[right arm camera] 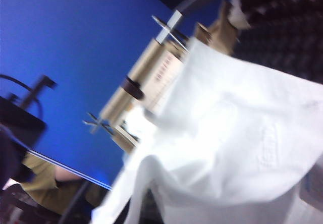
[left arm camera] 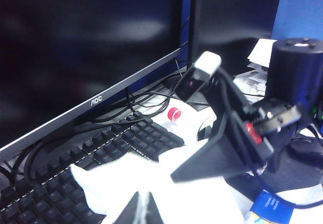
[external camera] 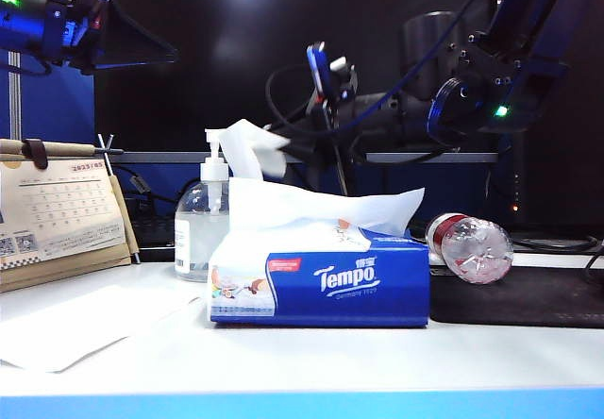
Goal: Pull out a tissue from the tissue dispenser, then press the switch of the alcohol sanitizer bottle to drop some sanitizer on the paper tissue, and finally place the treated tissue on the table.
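- Your right hand sits clamped on the tissue, near the switch.
- Your left hand is shut and empty over the keyboard.
- Tissue dispenser rests on the bench.

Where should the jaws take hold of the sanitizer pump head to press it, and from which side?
Come from above onto the flat top of the white pump head. The sanitizer bottle stands upright behind the tissue dispenser, so its top is the free side; the held tissue hangs beside it.
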Tool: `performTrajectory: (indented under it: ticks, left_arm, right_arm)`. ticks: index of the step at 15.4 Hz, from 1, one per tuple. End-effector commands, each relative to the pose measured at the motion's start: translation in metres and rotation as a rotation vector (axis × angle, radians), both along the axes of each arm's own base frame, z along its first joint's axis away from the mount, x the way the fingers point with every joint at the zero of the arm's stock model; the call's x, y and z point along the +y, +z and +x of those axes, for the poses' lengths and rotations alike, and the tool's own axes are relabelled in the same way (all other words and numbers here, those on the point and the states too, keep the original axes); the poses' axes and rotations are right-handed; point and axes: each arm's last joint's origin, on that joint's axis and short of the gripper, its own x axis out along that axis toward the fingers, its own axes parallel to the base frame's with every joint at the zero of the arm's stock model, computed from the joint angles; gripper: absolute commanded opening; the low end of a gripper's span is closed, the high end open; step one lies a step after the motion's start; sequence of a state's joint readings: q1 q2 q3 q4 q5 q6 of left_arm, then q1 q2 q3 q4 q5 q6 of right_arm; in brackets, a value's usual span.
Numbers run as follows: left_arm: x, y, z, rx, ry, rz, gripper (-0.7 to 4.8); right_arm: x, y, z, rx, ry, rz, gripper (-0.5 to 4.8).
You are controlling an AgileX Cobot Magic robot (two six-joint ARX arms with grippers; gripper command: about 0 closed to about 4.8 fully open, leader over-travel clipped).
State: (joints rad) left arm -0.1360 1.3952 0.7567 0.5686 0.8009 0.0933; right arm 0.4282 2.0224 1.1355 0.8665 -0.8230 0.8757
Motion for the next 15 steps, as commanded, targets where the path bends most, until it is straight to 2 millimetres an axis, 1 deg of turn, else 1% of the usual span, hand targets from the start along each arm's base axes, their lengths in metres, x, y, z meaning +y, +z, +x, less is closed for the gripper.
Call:
performTrajectory:
  ticks: [1,2,3,4,5,7,9,11,15]
  left_arm:
    - [-0.001,0.000,0.002,-0.009,-0.004,-0.004,0.20]
    - [-0.001,-0.006,0.007,0.012,-0.005,0.000,0.16]
    - [-0.003,-0.015,0.020,0.049,-0.008,0.003,0.16]
    - [-0.006,-0.018,0.029,0.061,-0.012,0.005,0.16]
    - [-0.008,-0.016,0.040,0.074,-0.012,-0.009,0.16]
    - [-0.010,-0.008,0.050,0.072,-0.012,-0.028,0.16]
    - [-0.010,-0.003,0.052,0.076,-0.012,-0.043,0.16]
    - [-0.013,-0.008,0.052,0.126,-0.046,-0.042,0.16]
    - [-0.035,-0.010,0.047,0.109,-0.095,-0.013,0.16]
  right_arm:
    - [0.000,0.006,0.000,-0.021,0.002,0.021,-0.01]
    - [0.000,0.007,0.000,-0.023,0.002,0.021,-0.01]
    - [0.000,0.007,0.000,-0.023,0.002,0.021,-0.01]
    - [0.000,0.007,0.000,-0.024,0.002,0.022,-0.01]
    - [0.000,0.007,0.000,-0.027,0.002,0.023,-0.01]
    - [0.000,0.008,0.000,-0.030,0.002,0.025,-0.01]
    - [0.000,0.008,0.000,-0.030,0.003,0.024,-0.01]
    - [0.000,0.008,0.000,-0.030,0.003,0.025,-0.01]
    - [0.000,0.008,0.000,-0.031,0.003,0.025,-0.01]
